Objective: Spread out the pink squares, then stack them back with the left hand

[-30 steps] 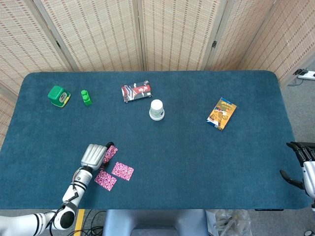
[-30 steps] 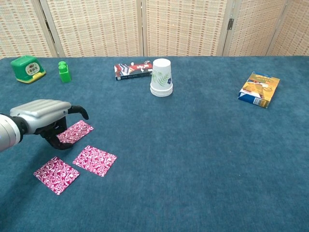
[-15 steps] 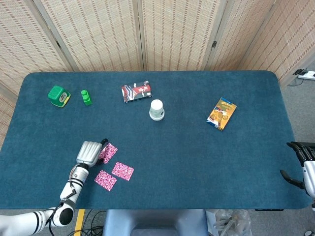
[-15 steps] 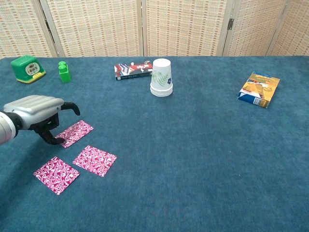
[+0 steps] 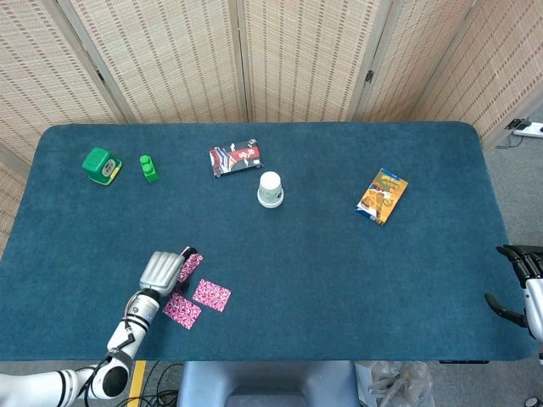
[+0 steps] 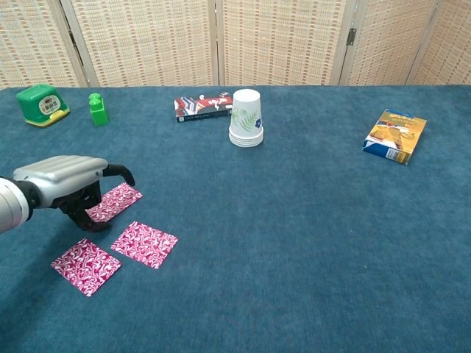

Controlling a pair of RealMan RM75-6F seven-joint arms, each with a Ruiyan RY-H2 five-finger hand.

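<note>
Left hand (image 6: 65, 180): palm down over the near-left part of the table, fingers curled downward, tips at or on the far pink square; whether it grips the square cannot be told.
Far pink square (image 6: 116, 201): flat on the cloth, its left part hidden under the hand.
Middle pink square (image 6: 144, 243): flat, just right of and nearer than the far one, apart from it.
Near pink square (image 6: 85, 265): flat, left of the middle one, close to it, no overlap.
Right hand (image 5: 519, 280): at the right table edge, only partly in frame; fingers apart, holding nothing.
Table (image 5: 339, 280): blue cloth top.
Paper cups (image 6: 246, 118): nested stack, upside down, centre far.
Green box (image 6: 43, 104): far left.
Green block (image 6: 98, 109): just right of the box.
Dark packet (image 6: 202, 105): lying flat beside the cups.
Orange-blue packet (image 6: 396, 135): lying flat, far right.
</note>
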